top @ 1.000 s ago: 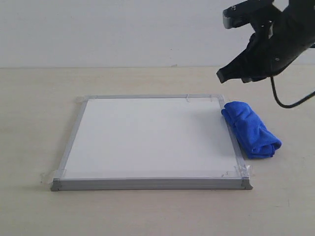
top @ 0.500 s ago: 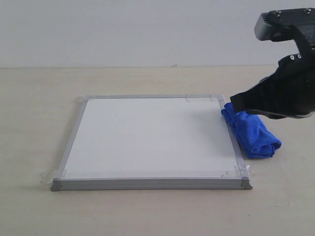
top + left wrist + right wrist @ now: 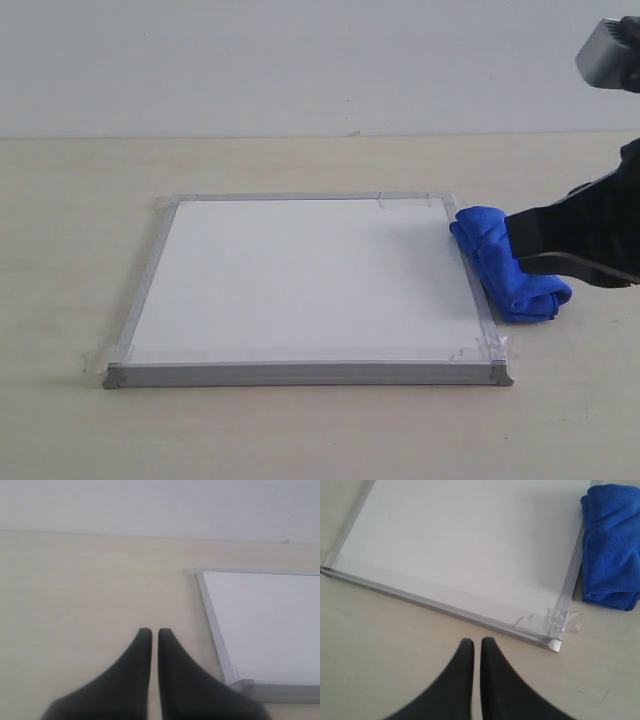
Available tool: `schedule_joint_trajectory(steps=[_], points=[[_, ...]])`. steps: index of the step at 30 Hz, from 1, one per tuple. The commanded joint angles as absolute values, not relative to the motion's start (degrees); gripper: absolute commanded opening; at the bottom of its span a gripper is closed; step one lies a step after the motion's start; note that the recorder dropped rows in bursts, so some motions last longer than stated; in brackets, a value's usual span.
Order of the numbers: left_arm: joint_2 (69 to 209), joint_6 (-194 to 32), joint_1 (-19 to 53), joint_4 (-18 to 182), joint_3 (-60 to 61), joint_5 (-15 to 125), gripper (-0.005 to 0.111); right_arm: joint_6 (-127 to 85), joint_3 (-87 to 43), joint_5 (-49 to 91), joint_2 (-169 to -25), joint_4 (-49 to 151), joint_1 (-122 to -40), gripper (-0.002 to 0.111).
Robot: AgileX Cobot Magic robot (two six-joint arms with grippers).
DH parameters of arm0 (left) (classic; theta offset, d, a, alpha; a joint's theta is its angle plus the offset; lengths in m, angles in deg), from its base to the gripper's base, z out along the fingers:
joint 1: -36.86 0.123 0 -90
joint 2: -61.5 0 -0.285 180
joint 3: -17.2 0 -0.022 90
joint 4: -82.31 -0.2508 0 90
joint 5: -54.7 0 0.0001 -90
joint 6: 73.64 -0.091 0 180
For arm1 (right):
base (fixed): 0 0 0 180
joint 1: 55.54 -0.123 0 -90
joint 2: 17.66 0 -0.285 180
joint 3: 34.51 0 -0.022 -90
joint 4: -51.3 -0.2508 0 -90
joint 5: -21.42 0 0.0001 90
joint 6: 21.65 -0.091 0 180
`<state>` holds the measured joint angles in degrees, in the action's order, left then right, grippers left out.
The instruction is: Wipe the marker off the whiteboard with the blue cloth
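Observation:
The whiteboard [image 3: 300, 280] lies flat on the table, grey-framed with clear tape at its corners; it also shows in the wrist views [image 3: 270, 625] [image 3: 470, 545]. No marker line shows on its white surface in any view. The blue cloth [image 3: 490, 250] lies folded on the table, touching the board's right frame [image 3: 612, 545]. My right gripper [image 3: 515, 240] is shut and empty, hanging at the right in front of the cloth and hiding part of it; its tips [image 3: 474, 641] point at bare table near a board corner. My left gripper [image 3: 151, 631] is shut, empty, beside the board's left frame.
The light wooden table [image 3: 300, 430] stretches round the board, with a pale wall behind. The right arm's camera housing [image 3: 610, 50] sits at the top right corner. The left arm is out of the exterior view.
The right arm has come toward the camera and slightly up, from above the board's far right corner to in front of the cloth. The cloth and the board have not moved.

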<state>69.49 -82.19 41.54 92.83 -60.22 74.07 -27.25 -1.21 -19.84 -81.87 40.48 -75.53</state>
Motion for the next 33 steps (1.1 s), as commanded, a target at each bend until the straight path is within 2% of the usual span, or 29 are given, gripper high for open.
schedule_joint_trajectory(steps=[1,13,16,22,33], points=[[69.3,-82.3,41.4,92.9,-60.0,73.5,0.004,-27.5,-1.2,-18.9,-81.4,40.5,-75.6,0.0],[69.3,-82.3,41.4,92.9,-60.0,73.5,0.004,-27.4,-1.2,-18.4,-81.4,41.4,-76.2,0.0],[69.3,-82.3,41.4,92.9,-60.0,73.5,0.004,-27.5,0.4,-14.6,-80.7,41.4,-76.2,0.0],[69.3,-82.3,41.4,92.9,-60.0,73.5,0.004,-27.7,13.2,4.0,-71.4,39.7,-76.2,0.0],[69.3,-82.3,41.4,92.9,-60.0,73.5,0.004,-28.6,34.8,21.4,-46.3,39.7,-76.1,0.0]])
